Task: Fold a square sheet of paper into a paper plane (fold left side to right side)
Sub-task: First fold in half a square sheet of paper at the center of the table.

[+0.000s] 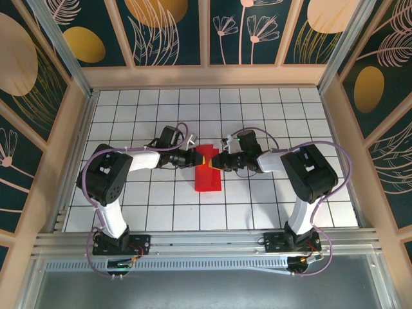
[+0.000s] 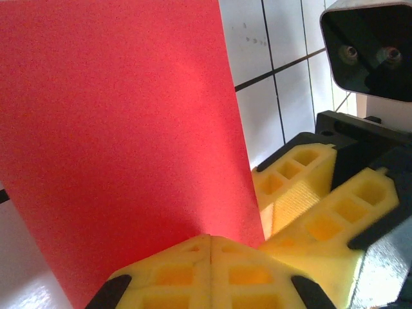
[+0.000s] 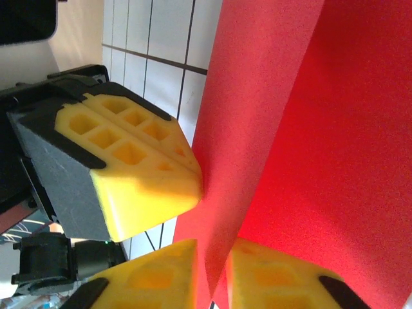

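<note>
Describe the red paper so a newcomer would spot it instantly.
Start at the white gridded table and go to its middle, where the jaws of the left arm and right arm meet. Pinched between them is the square sheet of paper, partly folded. Its bright red sets it apart from white tiles and yellow jaws.

Left arm [image 1: 106,187] & right arm [image 1: 309,180]: white link tubes, bulky black joint housings, black bases [image 1: 122,244] on metal rail. Thin purple cables [image 1: 82,183] loop along each arm. Left end effector [image 2: 211,270] & right end effector [image 3: 212,277]: bright yellow fingers [image 3: 129,154] w/ square waffle-grid pockets, black edge trim, dark grey side plates. Tiny green light [image 1: 243,133] near right wrist, poss. a status LED. White-rimmed black cam box [image 2: 367,51] w/ two round fittings.
</note>
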Available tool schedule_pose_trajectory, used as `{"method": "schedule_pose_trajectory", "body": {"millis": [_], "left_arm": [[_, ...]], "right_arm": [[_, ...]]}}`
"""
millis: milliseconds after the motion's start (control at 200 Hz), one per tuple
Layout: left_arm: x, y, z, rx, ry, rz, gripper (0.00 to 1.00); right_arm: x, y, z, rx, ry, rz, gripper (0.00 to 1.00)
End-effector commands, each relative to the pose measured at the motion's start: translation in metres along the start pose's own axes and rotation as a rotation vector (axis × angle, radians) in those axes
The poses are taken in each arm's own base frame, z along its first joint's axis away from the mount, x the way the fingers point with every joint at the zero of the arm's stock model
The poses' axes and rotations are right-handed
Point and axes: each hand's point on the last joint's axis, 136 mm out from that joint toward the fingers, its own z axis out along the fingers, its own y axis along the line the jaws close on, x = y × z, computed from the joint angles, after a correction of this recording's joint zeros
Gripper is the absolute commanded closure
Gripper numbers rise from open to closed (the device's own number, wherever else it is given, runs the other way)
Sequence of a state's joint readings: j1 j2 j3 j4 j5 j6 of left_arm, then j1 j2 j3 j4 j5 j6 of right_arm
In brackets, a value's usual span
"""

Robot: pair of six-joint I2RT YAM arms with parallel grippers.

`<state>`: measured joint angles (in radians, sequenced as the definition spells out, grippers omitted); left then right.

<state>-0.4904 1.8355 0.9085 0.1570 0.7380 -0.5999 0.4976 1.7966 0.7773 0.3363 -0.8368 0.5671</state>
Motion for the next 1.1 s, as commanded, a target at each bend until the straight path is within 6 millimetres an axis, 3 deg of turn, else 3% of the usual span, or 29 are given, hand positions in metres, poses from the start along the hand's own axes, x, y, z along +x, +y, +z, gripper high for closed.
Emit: {"method": "schedule_pose_trajectory", "body": {"millis": [0, 35, 150, 350, 691, 1096], "left_arm": [[-0.012, -0.012, -0.008, -0.010, -0.058, 0.031, 0.90], [-0.014, -0.016, -0.014, -0.018, -0.080, 0.042, 0.88], [-0.024, -0.026, -0.035, -0.062, -0.166, 0.064, 0.74], [-0.022, -0.002, -0.052, -0.221, -0.235, 0.020, 0.56], [-0.008, 0.018, -0.028, -0.222, -0.156, -0.025, 0.45], [0.001, 0.030, 0.000, -0.253, -0.087, -0.042, 0.40]], "right_arm": [[-0.007, 0.000, 0.003, 0.020, -0.012, -0.016, 0.96], [-0.007, -0.004, 0.004, 0.038, -0.012, -0.010, 1.00], [-0.008, -0.016, 0.004, 0.107, -0.010, 0.005, 1.00], [-0.008, -0.027, 0.001, 0.170, -0.020, 0.028, 1.00], [-0.007, -0.035, -0.001, 0.214, -0.026, 0.050, 1.00], [-0.004, -0.039, -0.002, 0.231, -0.018, 0.055, 1.00]]}}
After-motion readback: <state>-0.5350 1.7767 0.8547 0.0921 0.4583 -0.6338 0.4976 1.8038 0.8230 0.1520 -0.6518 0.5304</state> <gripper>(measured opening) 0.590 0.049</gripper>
